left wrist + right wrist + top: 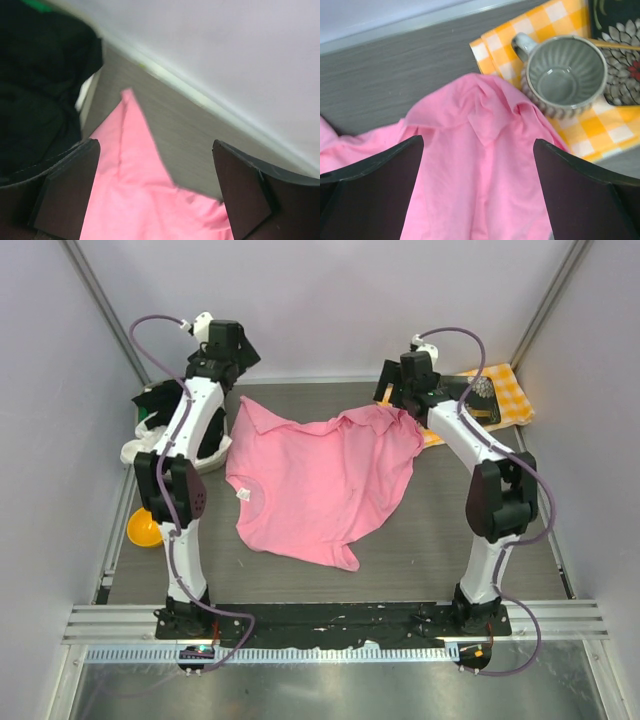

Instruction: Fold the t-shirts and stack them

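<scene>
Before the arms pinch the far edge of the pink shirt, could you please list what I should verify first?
1. Left gripper open above the pink t-shirt's far left corner: ok.
2. Right gripper open above its far right corner: ok.
3. T-shirt lying flat: not ok, wrinkled and bunched at the far right corner.
4. Mug clear of the right grasp: not ok, it stands on the checked cloth right beside that corner.
5. Black garment apart from the t-shirt: ok, the table shows in the gap.

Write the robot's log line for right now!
shirt: spread, unfolded | left gripper: open over shirt | right gripper: open over shirt
</scene>
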